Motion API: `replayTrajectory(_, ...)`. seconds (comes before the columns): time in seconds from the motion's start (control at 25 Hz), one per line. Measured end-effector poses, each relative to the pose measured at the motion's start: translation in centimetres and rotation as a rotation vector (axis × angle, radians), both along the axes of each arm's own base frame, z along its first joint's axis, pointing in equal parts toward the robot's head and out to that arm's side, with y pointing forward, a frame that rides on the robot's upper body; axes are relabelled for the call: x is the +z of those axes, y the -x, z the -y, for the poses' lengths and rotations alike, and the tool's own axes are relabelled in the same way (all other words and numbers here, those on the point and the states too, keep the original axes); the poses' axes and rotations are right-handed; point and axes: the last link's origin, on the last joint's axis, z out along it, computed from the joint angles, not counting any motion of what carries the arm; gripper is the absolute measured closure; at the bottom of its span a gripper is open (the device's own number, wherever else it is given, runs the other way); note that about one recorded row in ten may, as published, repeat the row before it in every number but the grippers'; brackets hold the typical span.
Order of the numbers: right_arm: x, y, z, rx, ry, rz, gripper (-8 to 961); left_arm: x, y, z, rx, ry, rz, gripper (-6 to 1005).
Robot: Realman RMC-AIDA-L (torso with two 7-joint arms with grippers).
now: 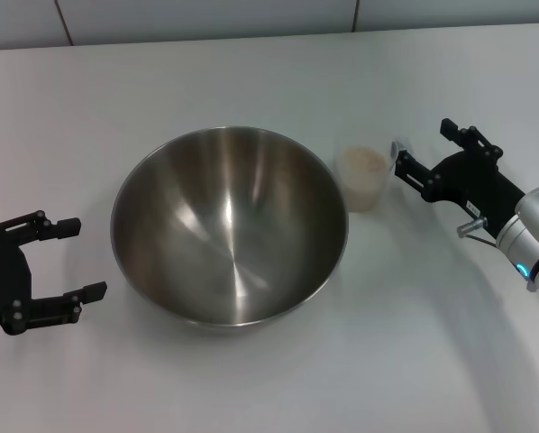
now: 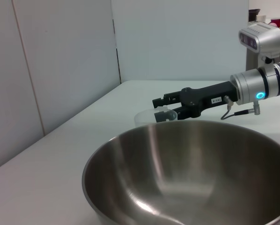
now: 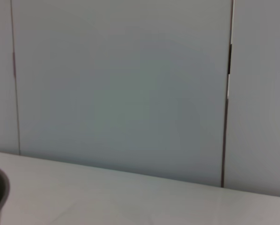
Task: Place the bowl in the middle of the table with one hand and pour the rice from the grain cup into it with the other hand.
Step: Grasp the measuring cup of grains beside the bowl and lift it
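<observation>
I see the table (image 1: 251,72) with the bowl (image 1: 229,225) sitting empty at its middle. My left gripper (image 1: 76,257) rests just off the bowl's left side, fingers spread wide and holding nothing, the bowl's wall lying just beyond its fingertips. My right gripper (image 1: 423,153) has its fingers parted too, tips right beside the cup (image 1: 366,178) without closing on it. The cup stands upright between those fingertips and the bowl, rice (image 1: 364,161) filling only its lower part.
</observation>
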Motion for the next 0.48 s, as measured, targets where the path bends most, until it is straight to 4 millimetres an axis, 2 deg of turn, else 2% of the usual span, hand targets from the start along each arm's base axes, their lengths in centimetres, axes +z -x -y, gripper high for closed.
replayTrajectory(0.12,0.22,0.01,-0.22,-0.009,-0.016,-0.010,151,-0.01,0.01,0.01,0.000,0.000,0.000,185)
replayTrajectory(0.32,0.20,0.07,-0.28,-0.009,-0.017,-0.012,235,-0.04,0.02,0.02,0.002,0.001,0.002,184)
replayTrajectory(0.48,0.15,0.13,-0.39,-0.010,-0.014,-0.010,414,-0.09,0.03,0.00,0.003,0.003,0.004,184)
